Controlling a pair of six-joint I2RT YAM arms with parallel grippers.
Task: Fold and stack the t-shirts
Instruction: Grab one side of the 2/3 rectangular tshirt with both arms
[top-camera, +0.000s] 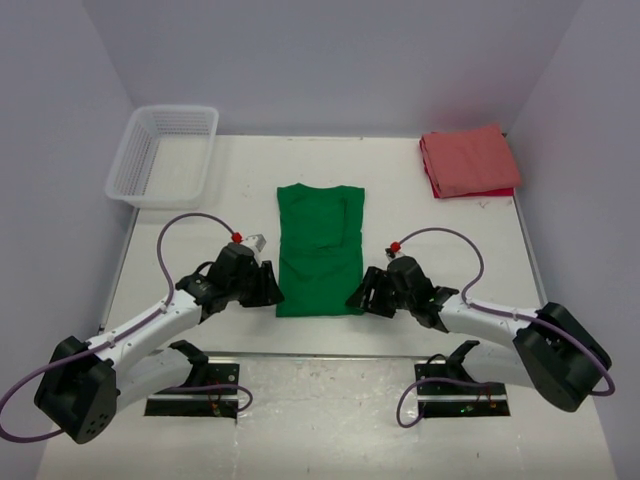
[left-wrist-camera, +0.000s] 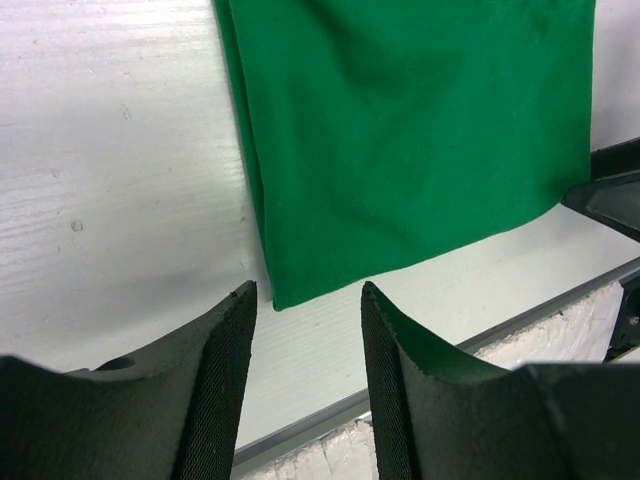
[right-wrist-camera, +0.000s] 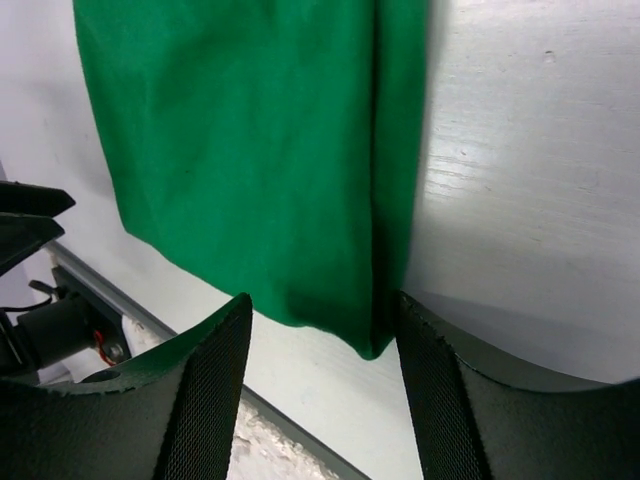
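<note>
Nearest you, your left tool (top-camera: 262, 287) sits at the near-left corner of the green t-shirt (top-camera: 320, 250). Its jaws are apart with nothing between them, and the corner lies flat on the desk (top-camera: 190, 215) just beyond its fingertips. Your right tool (top-camera: 368, 291) mirrors it at the near-right corner, also spread and empty, with the hem's corner just beside one finger. The green t-shirt lies as a narrow strip with its sleeves folded in, so you are likely at the lengthwise fold. The next move calls for lowering both tools onto the near corners, pinching all layers, and carrying the hem evenly toward the collar. Beyond the green t-shirt, the folded salmon-red t-shirt (top-camera: 468, 160) rests to the far right and a white mesh basket (top-camera: 165, 155) to the far left. No brand, label or writing is readable.
</note>
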